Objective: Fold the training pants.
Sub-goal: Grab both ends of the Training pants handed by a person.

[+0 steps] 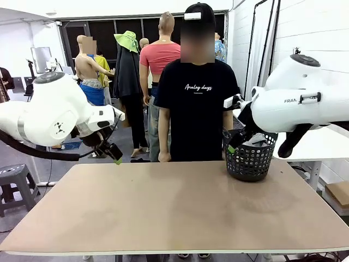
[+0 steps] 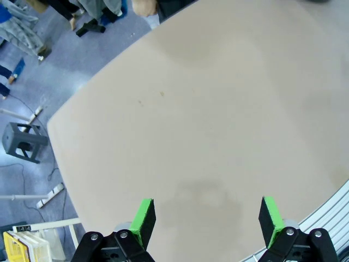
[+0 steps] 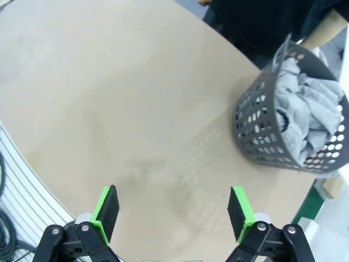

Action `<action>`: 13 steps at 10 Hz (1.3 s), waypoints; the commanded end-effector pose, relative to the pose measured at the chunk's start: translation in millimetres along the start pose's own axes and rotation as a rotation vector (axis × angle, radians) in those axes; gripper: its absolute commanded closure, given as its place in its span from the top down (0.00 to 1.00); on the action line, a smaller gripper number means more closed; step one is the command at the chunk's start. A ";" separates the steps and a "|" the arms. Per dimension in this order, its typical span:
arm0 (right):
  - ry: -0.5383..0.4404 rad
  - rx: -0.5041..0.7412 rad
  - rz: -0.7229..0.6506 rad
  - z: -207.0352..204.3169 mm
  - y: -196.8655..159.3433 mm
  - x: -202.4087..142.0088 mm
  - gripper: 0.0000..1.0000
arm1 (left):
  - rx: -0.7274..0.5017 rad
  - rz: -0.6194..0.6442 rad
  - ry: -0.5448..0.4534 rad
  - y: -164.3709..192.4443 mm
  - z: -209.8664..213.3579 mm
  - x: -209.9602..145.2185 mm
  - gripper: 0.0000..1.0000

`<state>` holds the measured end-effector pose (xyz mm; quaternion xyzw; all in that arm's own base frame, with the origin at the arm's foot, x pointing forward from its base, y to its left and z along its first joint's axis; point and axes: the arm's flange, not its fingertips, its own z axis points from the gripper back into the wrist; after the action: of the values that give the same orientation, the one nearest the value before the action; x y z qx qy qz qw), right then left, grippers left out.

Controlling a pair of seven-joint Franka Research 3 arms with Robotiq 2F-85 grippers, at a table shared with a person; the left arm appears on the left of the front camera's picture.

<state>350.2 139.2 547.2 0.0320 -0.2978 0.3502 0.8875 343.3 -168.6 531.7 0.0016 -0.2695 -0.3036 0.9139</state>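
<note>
- L gripper (image 2: 206, 214): jaws wide apart, nothing btwn its green pads (image 2: 144, 215). Hangs above the table (image 2: 218, 109), no contact w/ it.
- Straight ahead of L gripper's fingers: bare tan tabletop w/ a faint shadow patch just past the pads.
- Past the table edge, up and to the left of L gripper in its wrist view: blue-grey floor and a dark stool (image 2: 22, 143).
- R gripper (image 3: 173, 210): jaws also wide apart and empty. It is raised over the table, clear of the surface.
- Training pants (image 3: 313, 117): light grey, crumpled in a bundle inside the black mesh basket (image 3: 262, 134). Fabric shows thru the basket's holes and over its rim.
- Basket + pants sit ahead of R gripper's fingers, off to the right in its wrist view. Not touching either pad.
- Front view: basket stands upright on the table on R gripper's side, w/ R arm just beside and above it. L gripper is well apart from it, across the table.
- Tabletop directly under R gripper is bare, w/ a dappled shadow from the basket's mesh.
- Person (image 1: 196, 103) in a black tee stands at the far edge, beyond both grippers and roughly btwn them. Arms down; not touching the basket or pants.
</note>
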 end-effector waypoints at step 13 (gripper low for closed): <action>-0.033 -0.013 0.003 18.2 -2.0 4.7 1.00 | 0.036 -0.007 -0.104 1.2 51.2 23.1 1.00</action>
<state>344.5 135.7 564.6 0.0320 -0.3119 0.3492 0.8831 334.7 -171.6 586.5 0.0041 -0.3216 -0.3009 0.8978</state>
